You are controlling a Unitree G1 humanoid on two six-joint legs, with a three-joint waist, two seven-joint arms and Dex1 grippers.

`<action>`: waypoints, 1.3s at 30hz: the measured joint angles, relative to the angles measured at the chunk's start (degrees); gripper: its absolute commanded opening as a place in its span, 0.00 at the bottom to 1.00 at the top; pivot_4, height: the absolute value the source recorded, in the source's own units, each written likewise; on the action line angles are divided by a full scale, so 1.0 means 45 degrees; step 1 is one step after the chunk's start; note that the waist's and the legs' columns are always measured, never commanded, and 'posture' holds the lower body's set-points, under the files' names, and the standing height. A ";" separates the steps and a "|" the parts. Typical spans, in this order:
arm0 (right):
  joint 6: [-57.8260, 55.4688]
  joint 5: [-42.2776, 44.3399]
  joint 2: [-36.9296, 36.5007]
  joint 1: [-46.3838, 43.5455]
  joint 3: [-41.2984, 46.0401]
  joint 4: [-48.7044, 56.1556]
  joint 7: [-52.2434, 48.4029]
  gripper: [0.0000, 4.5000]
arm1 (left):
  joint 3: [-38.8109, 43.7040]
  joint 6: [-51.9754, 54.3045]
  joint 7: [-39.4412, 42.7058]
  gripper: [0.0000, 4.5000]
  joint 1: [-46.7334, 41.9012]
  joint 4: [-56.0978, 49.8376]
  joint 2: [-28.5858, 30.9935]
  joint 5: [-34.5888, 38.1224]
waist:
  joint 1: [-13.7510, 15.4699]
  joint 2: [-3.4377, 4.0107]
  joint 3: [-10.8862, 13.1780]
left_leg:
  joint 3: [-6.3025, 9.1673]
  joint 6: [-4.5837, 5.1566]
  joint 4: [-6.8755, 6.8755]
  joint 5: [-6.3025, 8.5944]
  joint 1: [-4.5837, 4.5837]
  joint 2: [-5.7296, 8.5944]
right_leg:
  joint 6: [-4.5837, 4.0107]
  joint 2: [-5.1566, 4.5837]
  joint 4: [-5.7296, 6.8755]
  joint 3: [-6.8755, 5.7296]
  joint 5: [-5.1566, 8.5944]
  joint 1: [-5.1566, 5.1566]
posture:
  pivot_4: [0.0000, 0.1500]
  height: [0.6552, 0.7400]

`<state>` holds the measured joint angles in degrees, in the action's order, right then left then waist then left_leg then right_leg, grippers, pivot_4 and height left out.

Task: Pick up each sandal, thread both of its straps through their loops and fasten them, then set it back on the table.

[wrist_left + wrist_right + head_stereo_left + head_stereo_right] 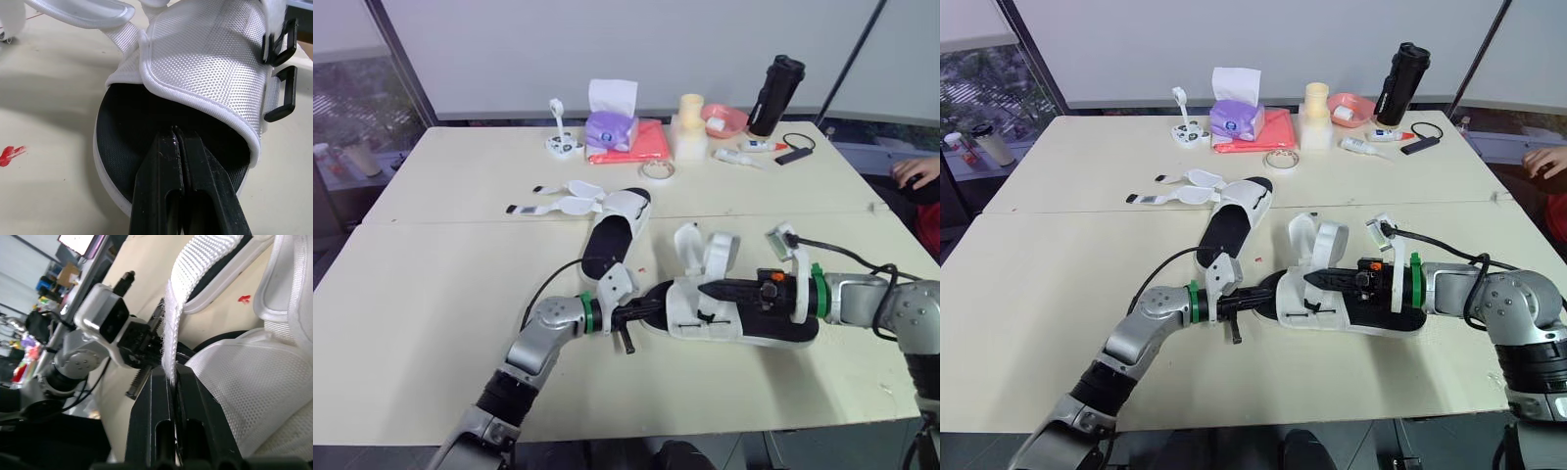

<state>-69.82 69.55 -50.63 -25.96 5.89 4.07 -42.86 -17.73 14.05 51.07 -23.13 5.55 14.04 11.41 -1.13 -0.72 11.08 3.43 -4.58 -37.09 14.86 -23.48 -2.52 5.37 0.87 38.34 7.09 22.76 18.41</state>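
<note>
White strap (178,298) in level right tool (171,373)

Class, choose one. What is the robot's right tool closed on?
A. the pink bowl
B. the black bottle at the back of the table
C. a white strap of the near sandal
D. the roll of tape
C: in the right wrist view the right tool is shut on a white strap that rises from the near sandal.
</note>
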 measured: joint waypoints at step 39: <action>-0.1164 -0.2392 0.0045 -0.0522 0.0780 -0.1058 -0.2666 0.01 | -0.0163 -0.0224 -0.0129 0.00 -0.0050 0.0206 0.0018 -0.0001 | 0.0069 0.0006 -0.0004 | -0.0006 0.0000 -0.0013 -0.0001 0.0002 0.0005 | 0.0000 0.0000 0.0008 -0.0005 -0.0001 -0.0006 | 1.00 1.00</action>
<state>-75.06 58.78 -50.42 -28.31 9.40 -0.69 -54.86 -18.46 13.05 50.49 -23.35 6.47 14.12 11.40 -0.82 -0.69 11.06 3.40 -4.58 -37.14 14.86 -23.48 -2.49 5.36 0.87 38.38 7.07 22.76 18.38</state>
